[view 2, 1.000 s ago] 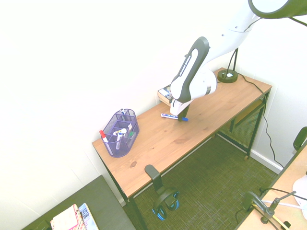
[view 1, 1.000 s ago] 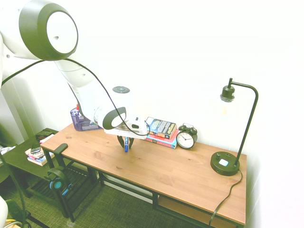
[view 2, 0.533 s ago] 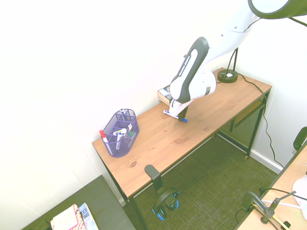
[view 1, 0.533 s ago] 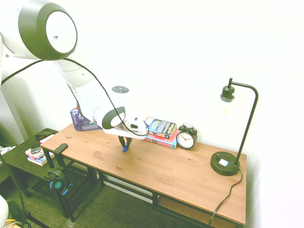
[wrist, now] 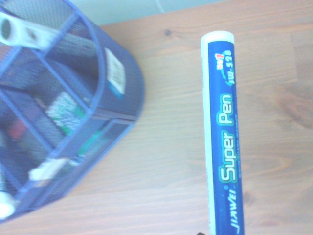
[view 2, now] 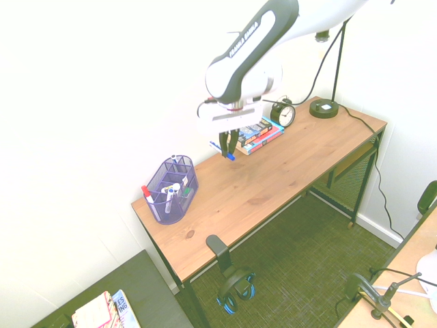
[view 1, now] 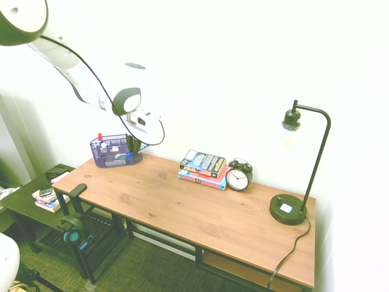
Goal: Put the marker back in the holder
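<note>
The marker [view 2: 224, 152], blue with one white end, hangs in the air above the desk with my gripper [view 2: 230, 143] shut on it. In the wrist view the marker [wrist: 222, 132] runs up from the bottom edge, its blue label reading "Super Pen", over bare wood. The holder [view 2: 171, 190], a purple mesh organizer with several pens in it, stands at the desk's end by the wall. It fills the side of the wrist view beside the marker, as the holder [wrist: 58, 98]. In the first exterior view my gripper [view 1: 132, 145] hovers just beside and above the holder [view 1: 115, 152].
A stack of books [view 1: 203, 165], a black alarm clock [view 1: 238, 176] and a black desk lamp [view 1: 292, 207] stand along the wall further down the desk [view 1: 200, 213]. A red-capped pen [view 2: 145, 192] stands in the holder. Headphones [view 2: 235, 285] hang off the desk's end.
My gripper shut on the marker lying on the desk near the books, lifted it well off the wood and carried it toward the holder.
</note>
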Action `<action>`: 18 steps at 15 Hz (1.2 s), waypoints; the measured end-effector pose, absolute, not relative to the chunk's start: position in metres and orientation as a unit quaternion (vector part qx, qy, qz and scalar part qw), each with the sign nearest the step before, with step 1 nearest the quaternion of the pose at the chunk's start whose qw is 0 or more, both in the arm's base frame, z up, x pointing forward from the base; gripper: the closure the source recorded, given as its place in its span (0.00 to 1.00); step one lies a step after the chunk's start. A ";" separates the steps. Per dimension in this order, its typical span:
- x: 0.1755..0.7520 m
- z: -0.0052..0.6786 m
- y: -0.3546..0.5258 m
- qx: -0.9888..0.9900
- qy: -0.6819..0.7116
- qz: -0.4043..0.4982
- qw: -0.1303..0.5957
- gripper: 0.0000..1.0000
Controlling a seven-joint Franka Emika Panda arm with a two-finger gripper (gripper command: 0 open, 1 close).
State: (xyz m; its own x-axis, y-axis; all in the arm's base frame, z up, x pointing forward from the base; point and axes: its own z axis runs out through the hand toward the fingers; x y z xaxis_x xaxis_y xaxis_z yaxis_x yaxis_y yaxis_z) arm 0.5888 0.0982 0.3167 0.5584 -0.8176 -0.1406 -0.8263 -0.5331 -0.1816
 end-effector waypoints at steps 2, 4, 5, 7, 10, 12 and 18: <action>0.596 0.353 0.115 -0.850 0.504 0.059 0.141 1.00; 0.603 0.370 0.132 -0.820 0.537 0.101 0.168 1.00; 0.606 0.374 0.141 -0.804 0.555 0.121 0.177 1.00; 0.613 0.379 0.155 -0.766 0.592 0.155 0.194 1.00; 0.617 0.370 0.171 -0.703 0.645 0.207 0.216 1.00; 0.619 0.358 0.175 -0.659 0.673 0.242 0.233 1.00; 0.613 0.299 0.154 -0.565 0.728 0.290 0.258 1.00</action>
